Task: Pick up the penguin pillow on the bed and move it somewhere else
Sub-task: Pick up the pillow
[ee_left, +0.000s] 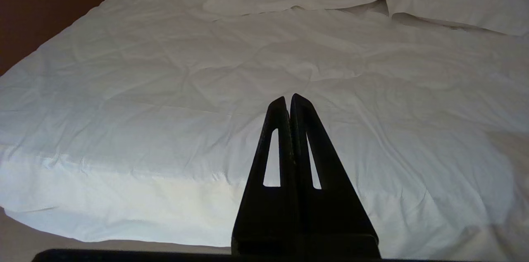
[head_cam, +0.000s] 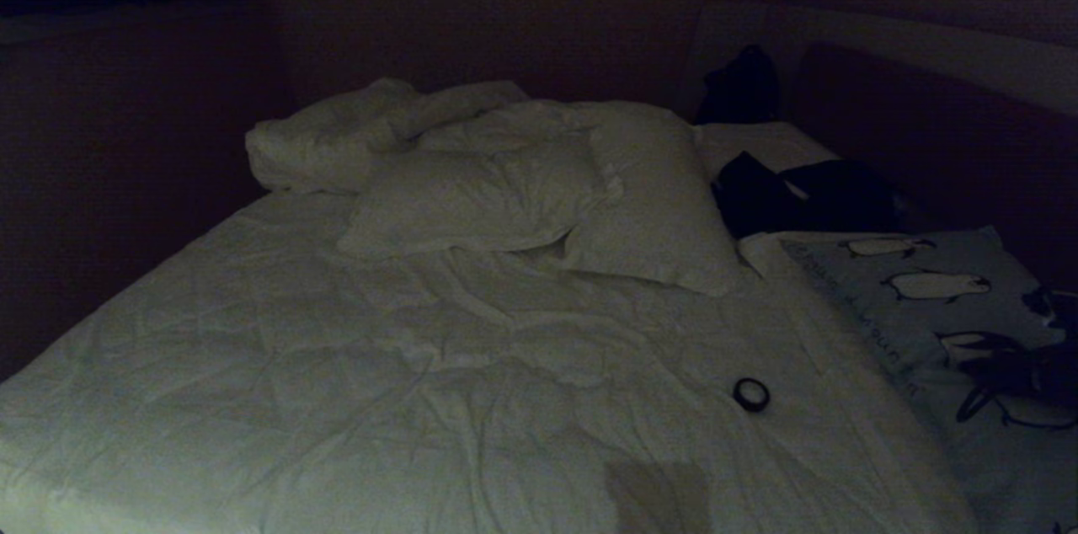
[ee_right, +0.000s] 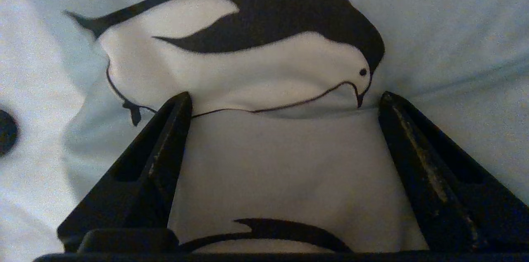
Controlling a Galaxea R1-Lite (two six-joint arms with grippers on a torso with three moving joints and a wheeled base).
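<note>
The penguin pillow (head_cam: 918, 298), light blue-grey with black-and-white penguins and a line of dark text, lies at the right side of the bed (head_cam: 421, 365). My right gripper (head_cam: 1015, 372) shows as a dark shape on the pillow near the right edge of the head view. In the right wrist view the right gripper (ee_right: 285, 101) stands wide open, its fingertips pressed against the penguin pillow (ee_right: 281, 163), and a soft bulge of fabric with a printed penguin lies between them. My left gripper (ee_left: 289, 98) is shut and empty, above the white duvet (ee_left: 165, 88) near the bed's front edge.
Two white pillows (head_cam: 480, 197) (head_cam: 657, 205) and a bunched cover (head_cam: 337, 138) lie toward the head of the bed. Dark bundles (head_cam: 800, 197) (head_cam: 741, 88) sit by the headboard. A small black ring (head_cam: 750, 393) rests on the duvet left of the penguin pillow.
</note>
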